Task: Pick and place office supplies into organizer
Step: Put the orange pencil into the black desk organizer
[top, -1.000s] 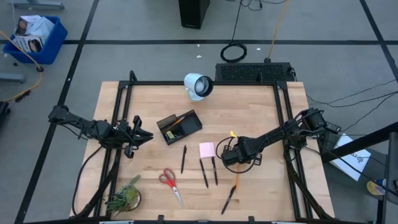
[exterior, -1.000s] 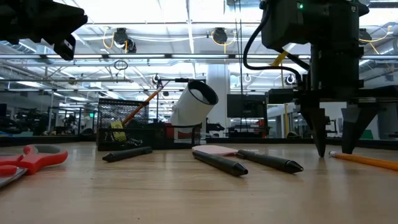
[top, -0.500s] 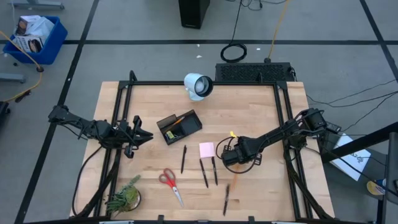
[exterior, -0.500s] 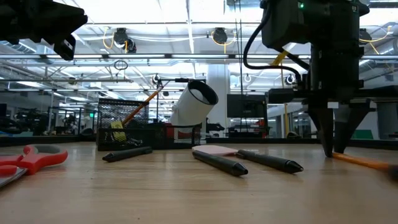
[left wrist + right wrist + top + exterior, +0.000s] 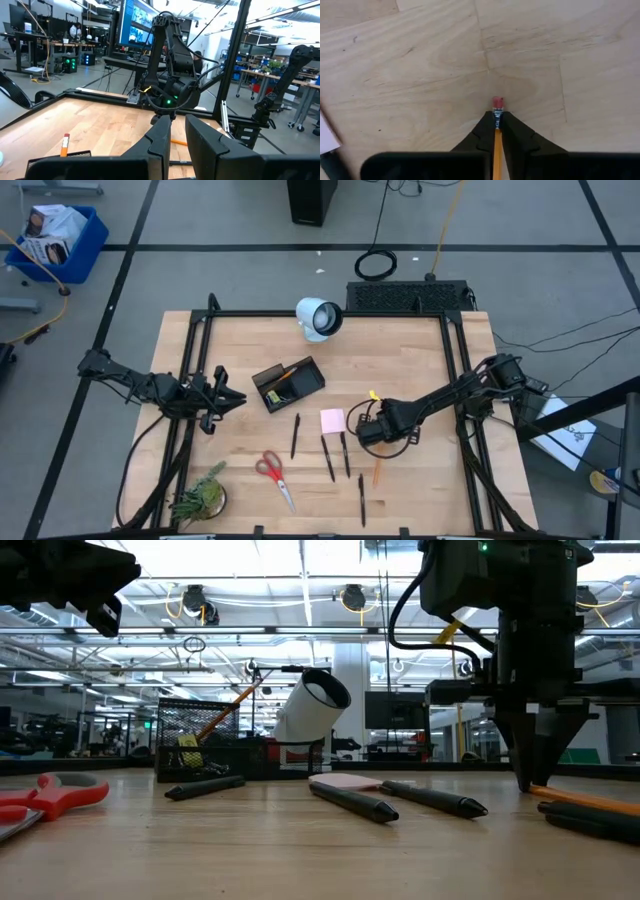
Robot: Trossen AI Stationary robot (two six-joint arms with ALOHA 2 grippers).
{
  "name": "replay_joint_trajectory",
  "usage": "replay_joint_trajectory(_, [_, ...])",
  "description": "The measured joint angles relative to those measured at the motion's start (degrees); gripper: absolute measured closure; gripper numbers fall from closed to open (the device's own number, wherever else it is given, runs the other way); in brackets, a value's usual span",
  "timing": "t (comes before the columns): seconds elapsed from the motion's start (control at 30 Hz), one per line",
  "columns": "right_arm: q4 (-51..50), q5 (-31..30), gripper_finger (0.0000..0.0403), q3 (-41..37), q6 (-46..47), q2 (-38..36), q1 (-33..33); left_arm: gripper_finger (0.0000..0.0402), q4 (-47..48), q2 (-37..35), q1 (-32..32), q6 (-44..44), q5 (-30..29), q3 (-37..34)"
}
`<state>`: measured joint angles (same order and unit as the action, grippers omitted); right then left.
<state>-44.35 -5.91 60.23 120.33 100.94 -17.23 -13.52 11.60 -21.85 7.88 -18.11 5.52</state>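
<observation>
An orange pencil (image 5: 377, 473) lies on the wooden table right of centre. My right gripper (image 5: 377, 448) points down over its eraser end and is shut on it. The black organizer (image 5: 288, 384) stands further back toward the left, with a pencil and a yellow clip in it. A pink sticky-note pad (image 5: 333, 420), three black pens (image 5: 327, 457) and red scissors (image 5: 274, 478) lie flat between them. Another black pen (image 5: 361, 498) lies near the front edge. My left gripper (image 5: 217, 398) waits at the table's left, its fingers a narrow gap apart around nothing. My right gripper pinches the pencil just behind its pink eraser, at the metal ferrule (image 5: 497, 119), between its two fingertips. The fingers come from above, pointing down, and lie across the pencil. The pencil (image 5: 590, 801) rests flat on the table.
A white lamp-like cylinder (image 5: 320, 318) lies at the back centre and a green plant (image 5: 200, 498) stands at the front left corner. Black frame rails (image 5: 452, 360) run along both table sides. Bare wood lies between the organizer and the right rail.
My right gripper has shut on the pencil's eraser end without leaving its place. The black pen near the front edge has slid a little toward the table's left and turned straighter; it now shows at the low view's right.
</observation>
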Motion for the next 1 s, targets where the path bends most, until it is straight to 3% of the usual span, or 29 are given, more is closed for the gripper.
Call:
replay_joint_trajectory(0.17, [0.84, -1.19, 0.0394, -0.07, -1.73, -1.12, 0.04, 0.0339, -0.01, 0.01, 0.01, 0.00, 0.00, 0.00])
replay_joint_trajectory(0.37, [3.33, -5.05, 0.0402, -0.07, -11.00, -2.90, 0.04, 0.0339, 0.00, 0.00, 0.01, 0.01, 0.00, 0.02])
replay_joint_trajectory(0.8, [10.66, -4.96, 0.0402, 0.00, -15.74, -2.99, 0.04, 0.0339, 0.00, 0.00, 0.01, 0.01, 0.00, 0.02])
replay_joint_trajectory(1.0, [13.58, -9.78, 0.0402, 0.04, -33.20, -3.01, -0.03, 0.0339, -0.01, 0.01, 0.00, 0.02, 0.00, 0.02])
